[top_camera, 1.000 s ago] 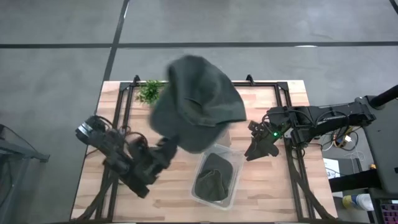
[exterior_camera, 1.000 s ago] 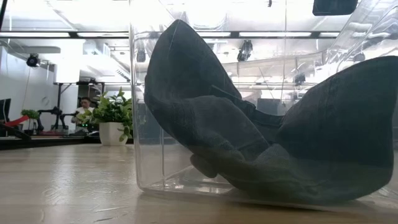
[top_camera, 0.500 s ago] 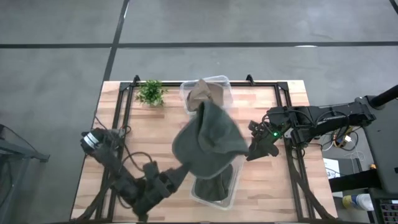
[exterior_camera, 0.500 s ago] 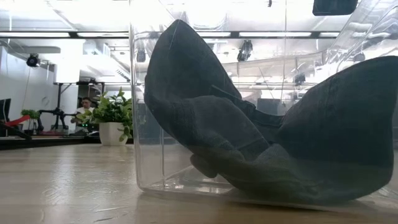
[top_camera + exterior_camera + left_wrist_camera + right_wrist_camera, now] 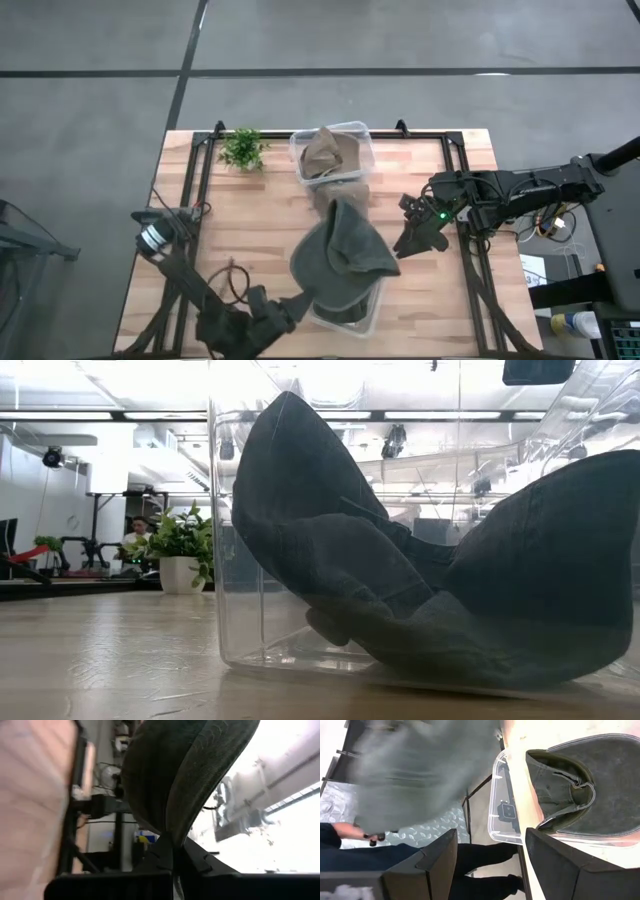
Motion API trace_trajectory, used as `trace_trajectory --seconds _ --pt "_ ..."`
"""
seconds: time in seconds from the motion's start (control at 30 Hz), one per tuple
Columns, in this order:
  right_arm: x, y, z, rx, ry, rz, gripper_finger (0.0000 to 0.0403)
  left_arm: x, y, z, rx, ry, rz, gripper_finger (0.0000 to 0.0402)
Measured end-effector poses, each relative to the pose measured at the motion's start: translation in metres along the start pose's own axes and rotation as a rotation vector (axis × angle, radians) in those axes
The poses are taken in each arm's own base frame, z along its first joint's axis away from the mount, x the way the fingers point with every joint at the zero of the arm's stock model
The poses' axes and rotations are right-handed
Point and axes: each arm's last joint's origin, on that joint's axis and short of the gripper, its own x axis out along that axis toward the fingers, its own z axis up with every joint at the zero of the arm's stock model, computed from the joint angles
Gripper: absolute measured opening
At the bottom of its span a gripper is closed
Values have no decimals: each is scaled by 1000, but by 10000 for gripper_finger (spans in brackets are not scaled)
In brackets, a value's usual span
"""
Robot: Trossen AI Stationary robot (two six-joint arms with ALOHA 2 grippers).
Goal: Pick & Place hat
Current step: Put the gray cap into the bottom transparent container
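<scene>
My left gripper (image 5: 292, 312) is shut on a dark grey hat (image 5: 340, 255), which it holds in the air over the clear bin (image 5: 372, 305) near the table's front edge. In the left wrist view the hat (image 5: 185, 770) spreads out beyond the fingers. Another dark hat (image 5: 400, 590) lies inside that bin (image 5: 225, 560), resting on its floor; the right wrist view also shows this hat (image 5: 585, 790). A tan hat (image 5: 328, 152) sits in a second clear bin (image 5: 362, 130) at the far edge. My right gripper (image 5: 408, 240) waits open at the right. My left gripper pinches a gathered edge of the hat (image 5: 167, 837) between its two fingers. The fingers lie about level and come from the table's near left. The hat is lifted clear and spreads out beyond the fingers over the near bin.
A small potted plant (image 5: 240, 148) stands at the far left. Black frame rails (image 5: 195, 190) run along both sides of the table. A person's dark sleeve (image 5: 335, 840) shows beyond the table's edge in the right wrist view.
My left gripper has swung toward the table's near edge and come down, rolling its wrist, still shut on the grey hat. The hat has travelled from over the far bin to over the near bin, uncovering the tan hat.
</scene>
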Motion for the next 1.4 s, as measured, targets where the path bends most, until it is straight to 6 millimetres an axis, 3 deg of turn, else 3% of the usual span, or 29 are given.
trace_trajectory --seconds 0.27,0.63,1.03,1.27,1.4 --pt "0 0 0 3 0 0 228 -3 43 -19 0 -33 40 5" --pt "0 0 0 3 0 0 228 3 80 -44 39 -46 40 5" --pt "0 0 0 4 0 0 228 -15 78 -55 -55 -15 47 24" --pt "0 0 0 3 0 0 228 -5 78 -54 -72 -36 44 33" --pt "0 0 0 4 0 0 228 -4 78 -54 -77 -39 44 58"
